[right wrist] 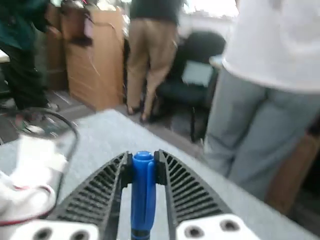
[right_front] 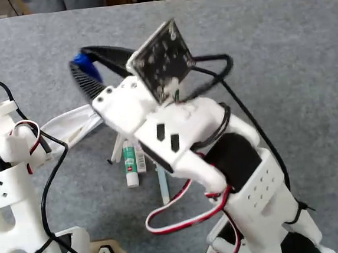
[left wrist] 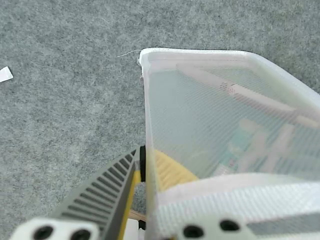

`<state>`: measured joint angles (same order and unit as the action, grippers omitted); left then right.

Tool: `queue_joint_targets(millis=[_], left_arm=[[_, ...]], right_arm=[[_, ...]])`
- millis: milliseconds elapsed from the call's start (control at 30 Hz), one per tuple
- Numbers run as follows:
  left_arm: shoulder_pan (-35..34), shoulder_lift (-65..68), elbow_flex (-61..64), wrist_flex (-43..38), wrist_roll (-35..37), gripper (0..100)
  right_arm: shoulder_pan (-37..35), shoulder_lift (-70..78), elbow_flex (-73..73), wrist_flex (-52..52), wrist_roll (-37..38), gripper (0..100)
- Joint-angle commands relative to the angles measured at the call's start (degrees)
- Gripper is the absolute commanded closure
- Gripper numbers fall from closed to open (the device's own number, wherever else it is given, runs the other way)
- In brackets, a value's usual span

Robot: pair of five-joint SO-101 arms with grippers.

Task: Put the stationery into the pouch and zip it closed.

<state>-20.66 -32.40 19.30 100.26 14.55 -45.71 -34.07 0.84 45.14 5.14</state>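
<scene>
Just beyond pouch [right_front: 74,123]: right gripper [right wrist: 143,159] clamps blue pen [right wrist: 143,192], axis along fingers; left gripper [left wrist: 147,160] pinches pouch edge.

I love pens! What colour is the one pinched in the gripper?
The pen is blue, best seen in the right wrist view.
</scene>
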Motion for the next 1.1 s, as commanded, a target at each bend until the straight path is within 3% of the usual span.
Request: queue_joint_targets(millis=[0, 167, 367, 700, 1067], left_arm=[[-1.89, 1.76, 6.55, 0.79, -0.53, 97], [-1.54, 1.76, 6.2, 0.79, -0.53, 97], [-1.54, 1.76, 6.29, 0.79, -0.62, 97], [-1.98, 1.76, 6.2, 0.79, -0.7, 97], [-1.89, 1.76, 6.11, 0.79, -0.44, 97]], right_arm=[[-4.57, -0.75, -5.41, -5.19, 4.75, 98.6], [-11.96, 3.03, -10.15, -6.42, 13.63, 98.6], [-18.55, 6.99, -14.64, -7.56, 14.86, 98.6], [-18.73, 7.16, 0.48, -28.66, 14.95, 98.6], [-18.73, -2.33, 9.45, -31.12, 14.95, 98.6]])
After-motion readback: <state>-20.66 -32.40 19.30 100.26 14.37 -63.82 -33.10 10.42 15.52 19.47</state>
